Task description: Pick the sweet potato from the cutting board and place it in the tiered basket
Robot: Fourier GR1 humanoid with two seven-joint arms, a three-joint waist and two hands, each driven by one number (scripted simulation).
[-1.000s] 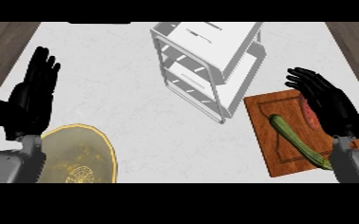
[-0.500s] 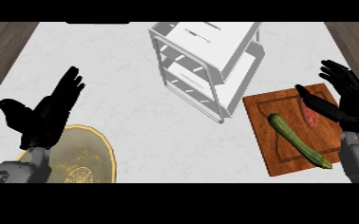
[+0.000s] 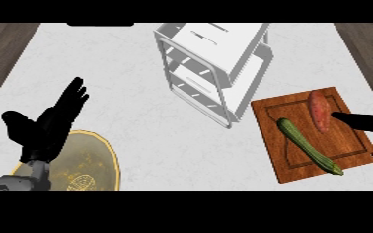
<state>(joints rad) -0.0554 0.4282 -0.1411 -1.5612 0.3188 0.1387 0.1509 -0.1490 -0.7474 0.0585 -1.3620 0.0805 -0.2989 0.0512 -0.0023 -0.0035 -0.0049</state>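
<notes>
On the cutting board (image 3: 348, 145): sweet potato (image 3: 318, 110) at the far-right corner, right hand (image 3: 354, 121) just beside it.
The sweet potato is reddish-pink, long, tapered at both ends, pointing toward the board's far edge; a green zucchini (image 3: 310, 146) lies diag. nearer the near edge, apart from it. Board sits at the counter (image 3: 131, 79) right edge, w/ the white tiered basket (image 3: 211, 64) by its far-left corner. Vs 0.5 s ago: right hand has slid off right & only a black tip shows, so can't tell if open or closed; sweet potato, then partly covered, now fully seen. Left hand (image 3: 45, 126) open, holding nothing, still at the gold plate (image 3: 91, 160) by the counter's near-left corner.
</notes>
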